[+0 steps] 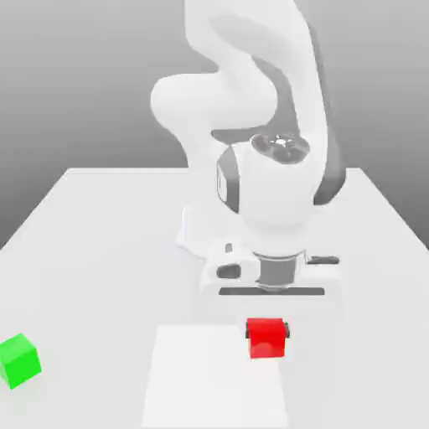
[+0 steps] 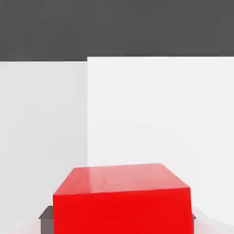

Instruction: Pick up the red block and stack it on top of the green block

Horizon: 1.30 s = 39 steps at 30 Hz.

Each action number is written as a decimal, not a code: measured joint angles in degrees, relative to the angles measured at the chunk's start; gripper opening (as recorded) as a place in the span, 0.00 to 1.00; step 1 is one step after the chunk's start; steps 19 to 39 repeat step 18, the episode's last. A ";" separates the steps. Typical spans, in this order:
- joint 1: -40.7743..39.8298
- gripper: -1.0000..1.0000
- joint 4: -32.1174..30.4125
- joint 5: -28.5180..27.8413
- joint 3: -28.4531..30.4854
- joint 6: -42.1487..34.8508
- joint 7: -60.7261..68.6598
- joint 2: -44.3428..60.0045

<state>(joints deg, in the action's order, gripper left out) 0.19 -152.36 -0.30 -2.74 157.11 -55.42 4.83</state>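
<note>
Holding: two-finger gripper (image 1: 267,330) clenched on the red block (image 1: 266,342), a dark fingertip (image 2: 47,221) against one flank and its twin at the opposite flank
Red block, location: directly beneath the gripper's hand, between the fingertips; whether its underside touches the tabletop (image 1: 360,369) cannot be told
Green block, location: well apart from the gripper, toward the exterior view's left (image 1: 20,361); sits turned at an angle to the red one
White panel, location: beneath and partly in front of the gripped block as the exterior view shows it (image 1: 209,381)
Red block, weight: judged light, well within the arm's means; material not established
Red block, stiffness: flat faces and crisp edges, no dent visible at the grip; judged rigid and not fragile
Red block, surface: smooth in look; slip judged a modest risk if the grip is weak or off centre
Hold point: two opposite side faces, at mid-width, top face left free; present grip judged suitable
Handling advice: raise straight up, keep the base level, carry clear of the green block's top edge
Placement advice: turn the gripper to match the green block's angle, centre over it, lower gently and release only once the faces meet; a skewed release could topple the stack
</note>
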 joint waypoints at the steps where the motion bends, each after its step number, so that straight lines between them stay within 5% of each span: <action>1: -2.40 0.00 1.27 0.52 1.48 -1.03 0.77 0.29; 10: -18.58 0.00 11.14 4.08 14.27 -7.74 6.72 3.68; 14: -24.10 0.00 14.89 8.83 15.50 -3.42 10.77 12.02; 15: -24.70 1.00 15.13 9.62 15.10 -2.17 11.36 13.56; 39: -24.70 1.00 15.13 9.62 15.10 -2.17 11.36 13.56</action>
